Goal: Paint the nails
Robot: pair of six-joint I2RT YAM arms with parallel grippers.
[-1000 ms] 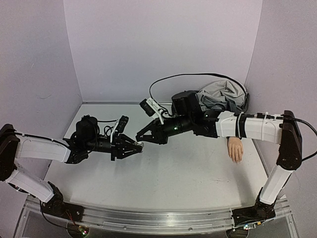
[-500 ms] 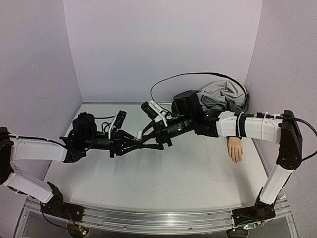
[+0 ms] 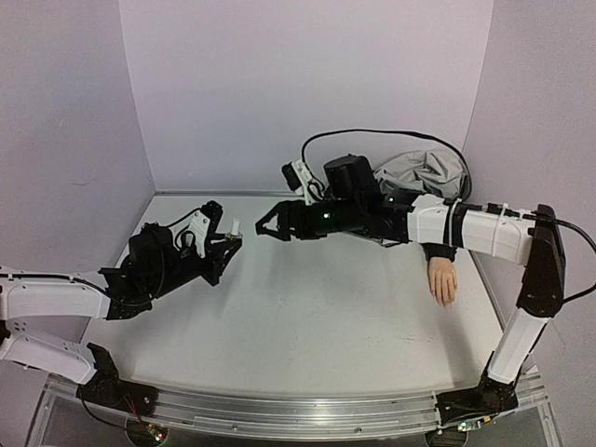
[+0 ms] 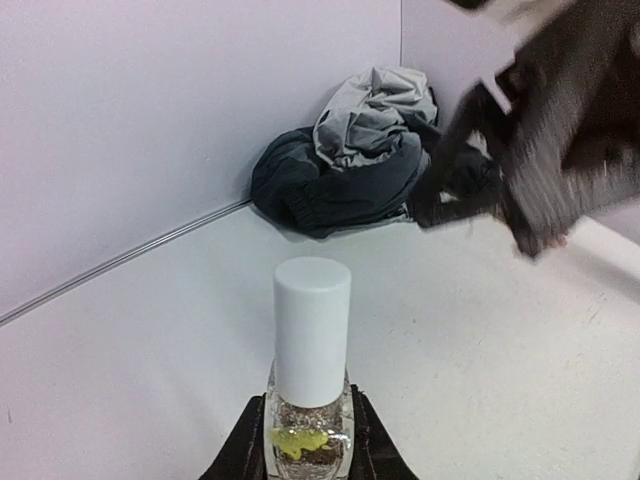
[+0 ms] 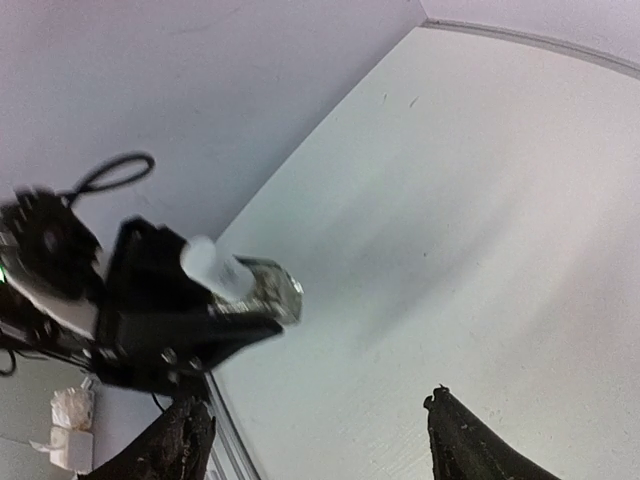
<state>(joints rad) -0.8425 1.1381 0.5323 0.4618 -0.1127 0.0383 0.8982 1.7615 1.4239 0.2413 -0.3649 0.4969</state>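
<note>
A small clear bottle (image 4: 309, 425) with a white cap (image 4: 312, 330) stands upright between the fingers of my left gripper (image 4: 308, 445), which is shut on its glass body. From above, that gripper (image 3: 226, 246) hovers at the left middle of the table. My right gripper (image 3: 266, 226) hangs open just right of the bottle (image 3: 235, 227), apart from it, with nothing between its fingers (image 5: 470, 445). The pale mannequin hand (image 3: 442, 279) lies at the right edge under the right arm, fingers toward me. Its nails are too small to make out.
A crumpled grey and dark jacket (image 3: 421, 175) is heaped in the back right corner, with a black cable (image 3: 372, 133) looping over it. Lilac walls close the table (image 3: 307, 335) on three sides. A metal rail (image 3: 279, 414) runs along the near edge.
My right gripper has opened and pulled away from the bottle, up and to the right. My left arm drew back to the left with the bottle still in its grip.
</note>
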